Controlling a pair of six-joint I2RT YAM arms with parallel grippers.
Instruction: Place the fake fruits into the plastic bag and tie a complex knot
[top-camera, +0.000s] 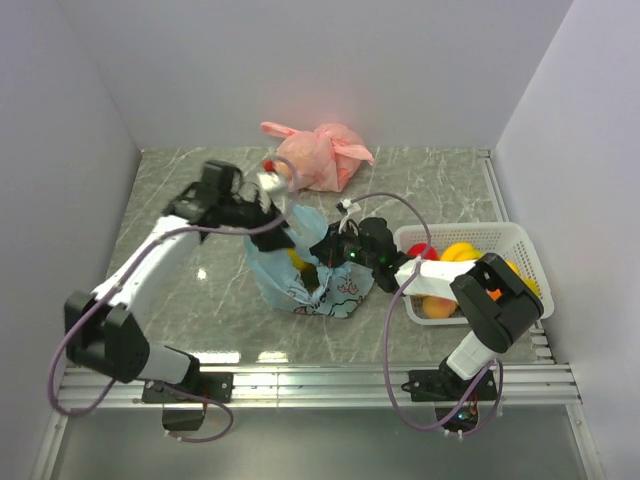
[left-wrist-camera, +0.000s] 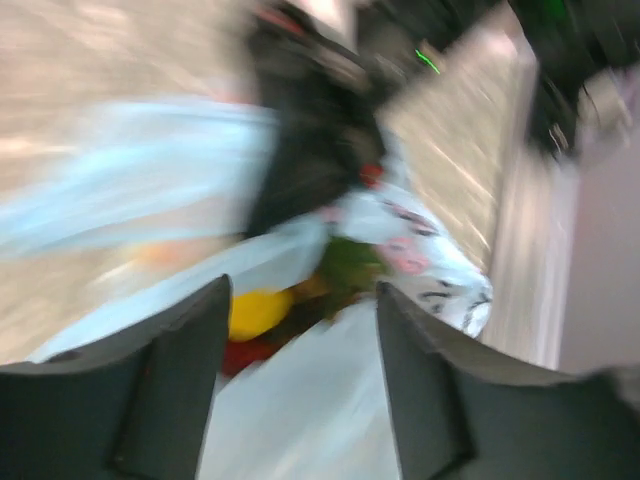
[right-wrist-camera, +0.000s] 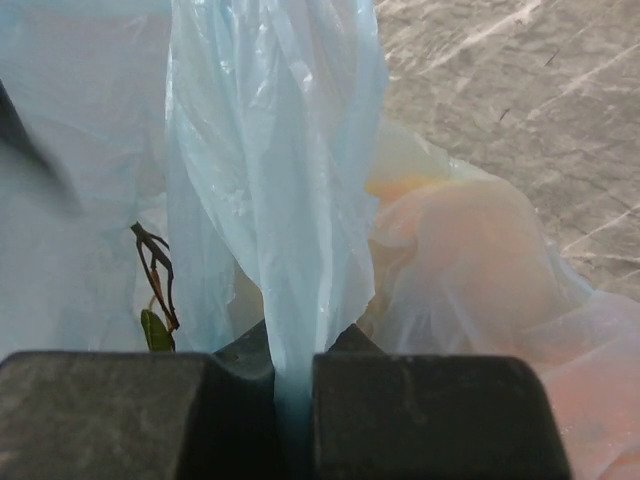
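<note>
The light-blue plastic bag (top-camera: 305, 280) sits mid-table, with a yellow fruit (left-wrist-camera: 255, 310), a red fruit (left-wrist-camera: 243, 354) and something green visible inside. My right gripper (top-camera: 335, 245) is shut on a bunched strip of the bag (right-wrist-camera: 280, 200), pinched between its fingers (right-wrist-camera: 292, 365). A peach fruit (right-wrist-camera: 470, 240) shows through the film. My left gripper (top-camera: 277, 215) is at the bag's upper left side; it is open (left-wrist-camera: 300, 300) with nothing between the spread fingers. The left wrist view is motion-blurred. More fake fruits, red (top-camera: 422, 250), yellow (top-camera: 460, 250) and orange (top-camera: 438, 306), lie in the basket.
A white plastic basket (top-camera: 522, 240) stands at the right, close to my right arm. A knotted pink-orange bag (top-camera: 322, 155) lies at the back centre by the wall. White walls enclose the marble table on three sides.
</note>
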